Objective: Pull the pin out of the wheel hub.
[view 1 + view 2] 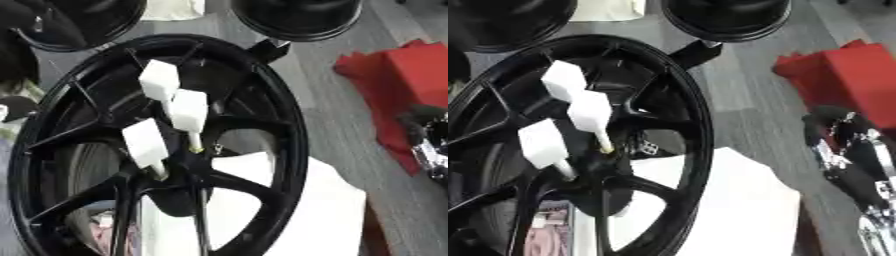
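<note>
A big black spoked wheel hub [280, 125] fills the left and middle of both views. Three pins with white block heads stick out of its centre [179, 172]: one at the top [159, 80], one in the middle [189, 110] on a thin shaft with a yellowish tip, and one at the lower left [144, 142]. My right hand [846, 155] is at the right edge, well apart from the wheel, fingers relaxed and roughly level, holding nothing. My left hand shows partly at the left edge of the left eye's view.
A red cloth [402, 75] lies on the grey surface to the right. A white sheet [328, 210] lies under the wheel's lower right. Two more black rims [297, 15] [79, 22] stand at the top edge.
</note>
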{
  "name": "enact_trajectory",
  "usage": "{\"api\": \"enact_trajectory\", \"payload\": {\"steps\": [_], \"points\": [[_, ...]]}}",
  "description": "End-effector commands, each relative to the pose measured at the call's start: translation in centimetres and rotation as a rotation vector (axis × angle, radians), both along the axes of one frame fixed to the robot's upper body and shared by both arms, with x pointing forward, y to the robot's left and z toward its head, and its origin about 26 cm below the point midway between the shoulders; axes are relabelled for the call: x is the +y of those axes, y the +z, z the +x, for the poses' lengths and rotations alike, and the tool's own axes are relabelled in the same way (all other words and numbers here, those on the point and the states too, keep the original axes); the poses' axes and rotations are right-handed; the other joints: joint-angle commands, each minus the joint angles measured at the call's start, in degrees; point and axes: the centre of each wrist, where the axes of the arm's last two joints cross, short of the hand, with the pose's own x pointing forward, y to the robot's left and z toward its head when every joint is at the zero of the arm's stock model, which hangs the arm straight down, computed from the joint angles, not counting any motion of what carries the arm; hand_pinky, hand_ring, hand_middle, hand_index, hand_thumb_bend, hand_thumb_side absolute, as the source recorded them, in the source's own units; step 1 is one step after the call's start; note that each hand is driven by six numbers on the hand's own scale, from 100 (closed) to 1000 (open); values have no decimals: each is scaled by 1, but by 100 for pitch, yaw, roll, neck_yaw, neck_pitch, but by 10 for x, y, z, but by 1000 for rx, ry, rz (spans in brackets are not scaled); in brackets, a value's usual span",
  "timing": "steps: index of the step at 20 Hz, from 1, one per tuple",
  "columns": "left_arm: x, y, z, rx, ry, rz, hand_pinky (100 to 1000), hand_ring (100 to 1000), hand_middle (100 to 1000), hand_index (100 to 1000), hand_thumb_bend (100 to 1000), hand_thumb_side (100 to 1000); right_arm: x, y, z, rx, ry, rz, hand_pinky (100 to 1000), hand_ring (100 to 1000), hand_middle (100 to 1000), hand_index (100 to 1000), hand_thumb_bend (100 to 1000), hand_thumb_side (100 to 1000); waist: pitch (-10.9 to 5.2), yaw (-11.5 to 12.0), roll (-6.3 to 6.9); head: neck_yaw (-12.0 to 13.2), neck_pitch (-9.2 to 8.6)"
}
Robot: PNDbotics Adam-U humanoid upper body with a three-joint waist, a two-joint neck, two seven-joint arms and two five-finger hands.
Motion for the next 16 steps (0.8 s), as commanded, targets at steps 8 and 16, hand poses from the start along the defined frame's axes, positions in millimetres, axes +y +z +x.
{"api": "enact_trajectory", "payload": {"steps": [8,16], "points": [[-21,13,28,40,-34,-73,879,880,826,929,223,526,1,9,-1,-23,20,-23,979,764,576,736,272,360,-131,-35,-47,77,6],[-49,8,51,113,25,-101,890,890,833,929,345,614,2,10,0,-22,27,-21,979,764,576,736,271,361,-108,-87,-32,104,-9]]}}
